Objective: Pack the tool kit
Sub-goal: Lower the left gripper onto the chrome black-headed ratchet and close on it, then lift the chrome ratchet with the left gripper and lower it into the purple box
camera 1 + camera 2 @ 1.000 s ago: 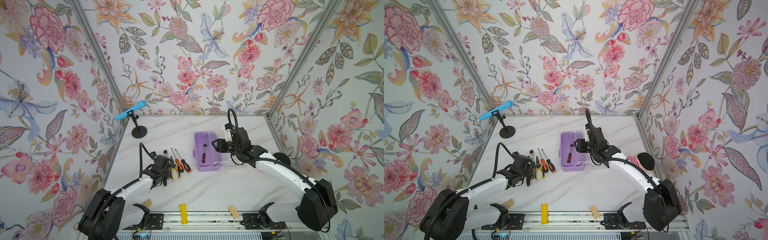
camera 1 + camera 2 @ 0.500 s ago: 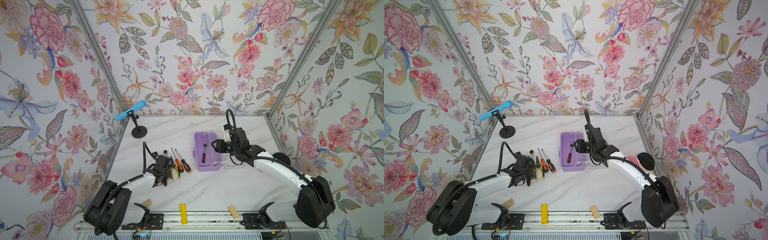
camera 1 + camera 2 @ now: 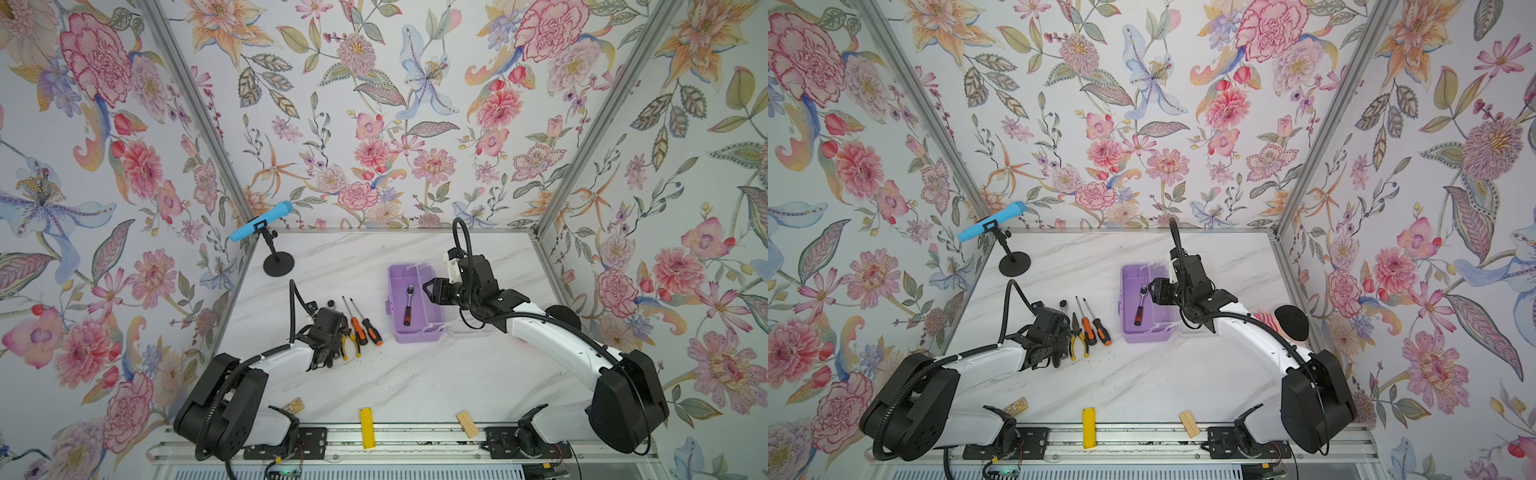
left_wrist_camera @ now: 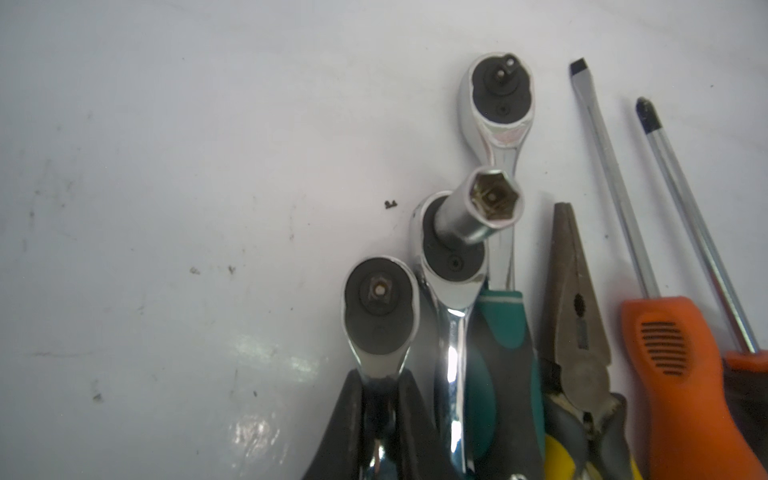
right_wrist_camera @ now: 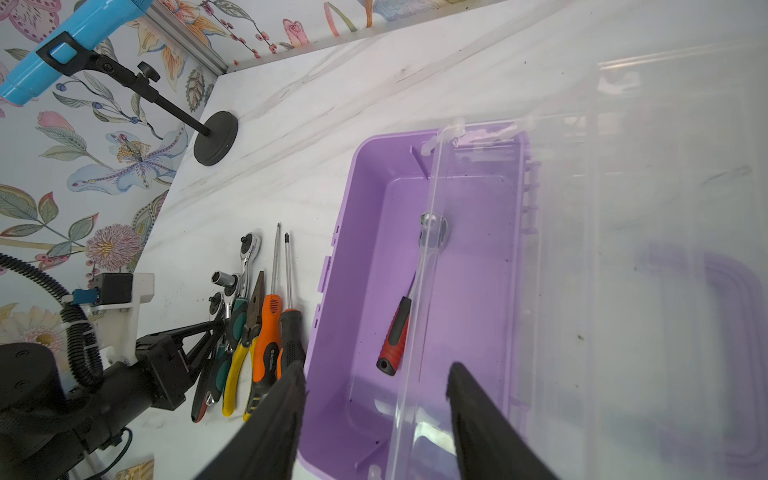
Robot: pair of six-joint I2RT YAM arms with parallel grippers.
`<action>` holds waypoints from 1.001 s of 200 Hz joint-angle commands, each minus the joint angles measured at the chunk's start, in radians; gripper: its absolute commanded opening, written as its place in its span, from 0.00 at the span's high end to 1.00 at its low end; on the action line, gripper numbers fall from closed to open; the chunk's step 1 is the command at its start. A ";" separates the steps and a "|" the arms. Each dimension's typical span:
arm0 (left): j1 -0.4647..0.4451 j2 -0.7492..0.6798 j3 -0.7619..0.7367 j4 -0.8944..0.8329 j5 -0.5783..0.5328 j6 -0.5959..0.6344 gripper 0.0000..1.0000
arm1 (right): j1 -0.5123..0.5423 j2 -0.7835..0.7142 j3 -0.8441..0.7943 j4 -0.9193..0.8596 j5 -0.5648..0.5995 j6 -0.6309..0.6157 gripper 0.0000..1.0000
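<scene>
Robot laboratory cell: marble-look table [image 3: 415, 382] enclosed by floral-papered panels [image 3: 374, 124] on aluminium posts [image 3: 202, 124]; left arm [image 3: 282, 357] and right arm [image 3: 552, 336] bolted to a front rail [image 3: 415, 451]; blue microphone [image 3: 260, 226] on a stand [image 3: 274, 253].

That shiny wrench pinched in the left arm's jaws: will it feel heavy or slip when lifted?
The ratchet looks solid chromed metal, so probably stiff and heavy for its size. Its polished neck mirrors the light, so it might slip or pivot in the left gripper, whose jaws pinch it just below the head. Its flat head seems unlikely to roll.
</scene>
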 commanded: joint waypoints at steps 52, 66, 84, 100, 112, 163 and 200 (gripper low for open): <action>0.004 -0.141 0.140 -0.135 0.006 0.062 1.00 | -0.014 -0.014 0.004 0.007 -0.013 0.021 0.43; -0.025 -0.150 0.212 -0.162 -0.003 0.065 1.00 | -0.021 -0.024 0.009 0.005 -0.018 0.023 0.43; -0.086 -0.119 0.313 -0.166 -0.011 0.064 1.00 | -0.033 -0.036 0.012 0.004 -0.018 0.025 0.43; -0.146 -0.059 0.394 -0.118 0.014 0.056 1.00 | -0.050 -0.052 0.010 0.004 -0.015 0.029 0.42; -0.190 0.004 0.454 -0.063 0.038 0.050 1.00 | -0.065 -0.063 0.005 0.004 -0.013 0.028 0.42; -0.309 0.348 0.695 0.081 0.131 0.048 1.00 | -0.098 -0.101 -0.033 0.003 -0.020 0.035 0.42; -0.322 0.509 0.806 0.086 0.155 0.039 1.00 | -0.115 -0.120 -0.059 0.005 -0.025 0.036 0.42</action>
